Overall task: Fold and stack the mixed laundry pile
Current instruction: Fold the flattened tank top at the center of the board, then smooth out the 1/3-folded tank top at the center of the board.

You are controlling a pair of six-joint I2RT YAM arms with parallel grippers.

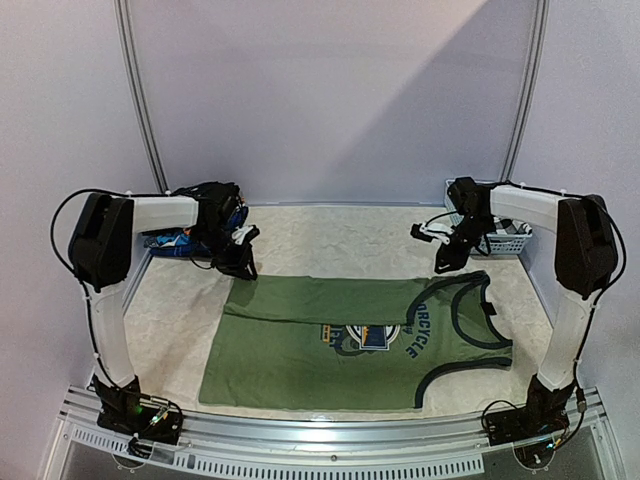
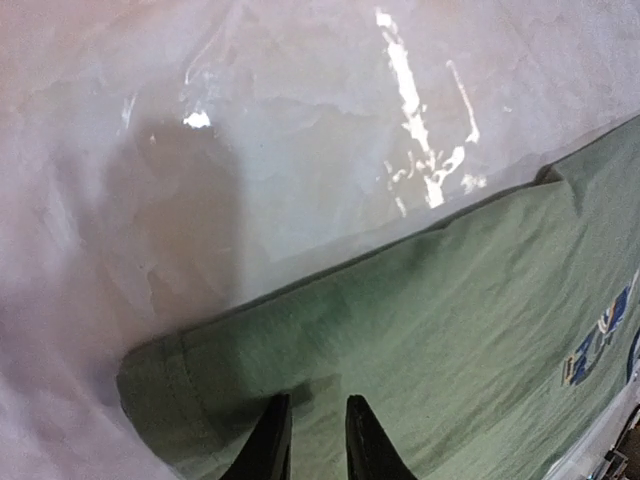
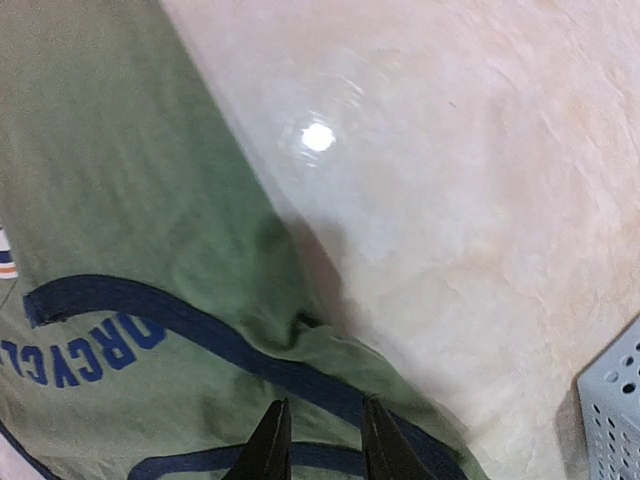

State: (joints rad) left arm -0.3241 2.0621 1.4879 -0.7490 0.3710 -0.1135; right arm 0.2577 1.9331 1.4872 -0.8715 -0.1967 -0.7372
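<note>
Two grippers hang just above the olive-green T-shirt [image 1: 300, 345], which lies folded flat on the marbled table [image 1: 340, 235]. Each has its fingers a narrow way apart with nothing between them. Below and ahead of the left gripper [image 2: 317, 435] runs the shirt's hemmed far edge with bare table beyond, while the right gripper [image 3: 320, 440] sits over a curve of dark-blue trim, blue lettering to its left and the light-blue basket [image 3: 615, 410] off to its right.

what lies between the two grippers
The olive-green T-shirt: its far edge runs from the left gripper to the right gripper, seen in the top view.
</note>
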